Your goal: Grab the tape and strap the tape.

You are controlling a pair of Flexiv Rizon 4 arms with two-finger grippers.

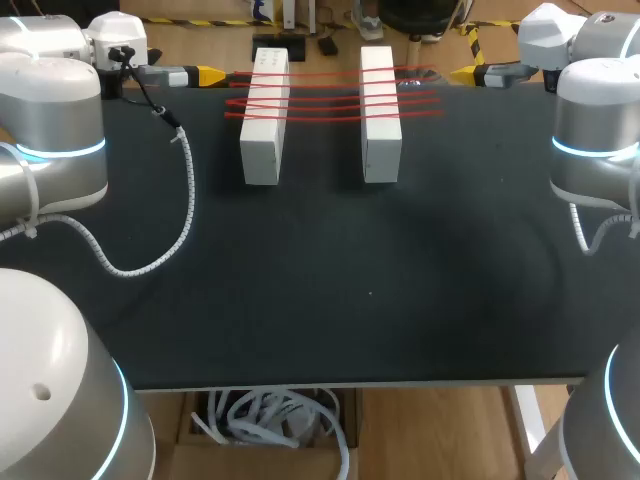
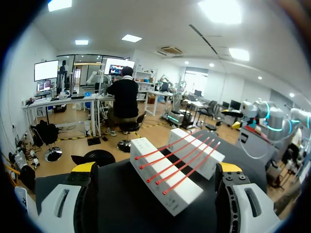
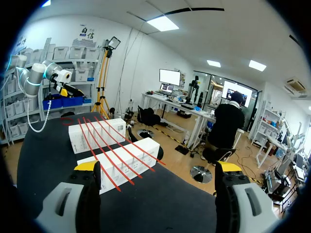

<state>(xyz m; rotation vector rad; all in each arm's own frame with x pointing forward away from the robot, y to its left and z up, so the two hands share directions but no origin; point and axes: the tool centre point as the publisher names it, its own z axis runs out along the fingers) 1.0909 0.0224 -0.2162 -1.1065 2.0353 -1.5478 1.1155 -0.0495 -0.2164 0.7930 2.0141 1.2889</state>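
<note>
since the tape [image 1: 330, 96] is thin strip stock, i judge it light and limp, apt to sag or twist once lifted. no weight to speak of, but easy to pinch crooked. best hold looks to be the free ends that stick out past the outer sides of the blocks [image 1: 264, 130], where a finger could get on either face. the span over the gap between the blocks might also serve. sticky side, if any: cannot tell. looks: about five narrow strips, bright red, roughly parallel, laid flat across the tops of the two white blocks. these stand side by side, apart, at the far side of the black table [image 1: 350, 290]. the strips bridge the gap and rest on both tops. left gripper [image 1: 208, 75] sits just off the strips' left ends, fingers apart, nothing between them. right gripper [image 1: 462, 74] is near the right ends, likewise spread and empty. both point inward and toward the far side, at a slant to the strips. neither touches tape or block.
</note>
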